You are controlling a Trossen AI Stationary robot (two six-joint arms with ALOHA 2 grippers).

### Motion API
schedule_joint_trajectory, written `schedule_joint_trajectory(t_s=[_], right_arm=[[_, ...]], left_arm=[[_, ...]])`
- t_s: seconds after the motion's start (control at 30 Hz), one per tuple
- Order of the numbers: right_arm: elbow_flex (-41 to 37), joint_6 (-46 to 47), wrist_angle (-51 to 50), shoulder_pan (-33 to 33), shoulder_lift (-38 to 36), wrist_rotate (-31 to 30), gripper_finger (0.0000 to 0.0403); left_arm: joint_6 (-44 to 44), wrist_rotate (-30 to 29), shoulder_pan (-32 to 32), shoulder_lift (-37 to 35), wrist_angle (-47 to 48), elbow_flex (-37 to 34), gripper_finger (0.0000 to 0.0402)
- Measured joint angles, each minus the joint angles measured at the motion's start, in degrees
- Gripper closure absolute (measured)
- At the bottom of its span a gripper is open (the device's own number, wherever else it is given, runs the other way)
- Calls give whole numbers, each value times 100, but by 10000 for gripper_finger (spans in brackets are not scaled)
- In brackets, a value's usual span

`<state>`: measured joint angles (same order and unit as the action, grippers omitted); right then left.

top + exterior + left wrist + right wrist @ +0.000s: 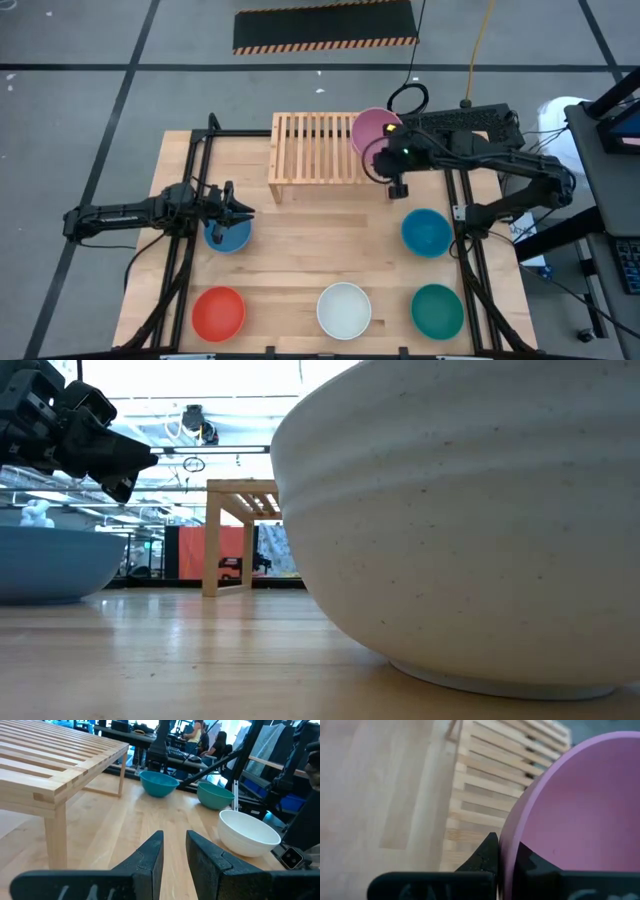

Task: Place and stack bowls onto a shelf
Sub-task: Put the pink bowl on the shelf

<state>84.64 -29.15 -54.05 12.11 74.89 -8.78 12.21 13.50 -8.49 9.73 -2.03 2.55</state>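
Pink bowl (580, 805), pinched by its rim between the closed fingers of the right gripper (385, 160), hangs tilted over the right end of the shelf (315, 148), a rim grip that probably leaves its base free to settle on the slats. Left gripper (232, 212), fingers slightly parted and holding nothing, hovers over a blue bowl (228, 237). Second blue bowl (426, 232), red bowl (218, 312), white bowl (344, 309) and teal bowl (437, 310) sit apart on the table (320, 240), giving each rim room for a grasp.
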Motion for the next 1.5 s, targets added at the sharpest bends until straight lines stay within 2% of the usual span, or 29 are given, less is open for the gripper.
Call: schedule_joint_trajectory(t_s=[0.27,0.6,0.8,1.5], right_arm=[[400,-102,-340,426,599,899,403],[439,-392,-362,969,1005,918,403],[439,-498,-371,1224,1133,1358,403],[441,-664,-755,1413,1130,1358,403]], left_arm=[[4,0,0,0,3,0,314],[4,0,2,0,15,0,314],[4,0,2,-1,14,0,314],[-2,0,2,-1,12,0,314]])
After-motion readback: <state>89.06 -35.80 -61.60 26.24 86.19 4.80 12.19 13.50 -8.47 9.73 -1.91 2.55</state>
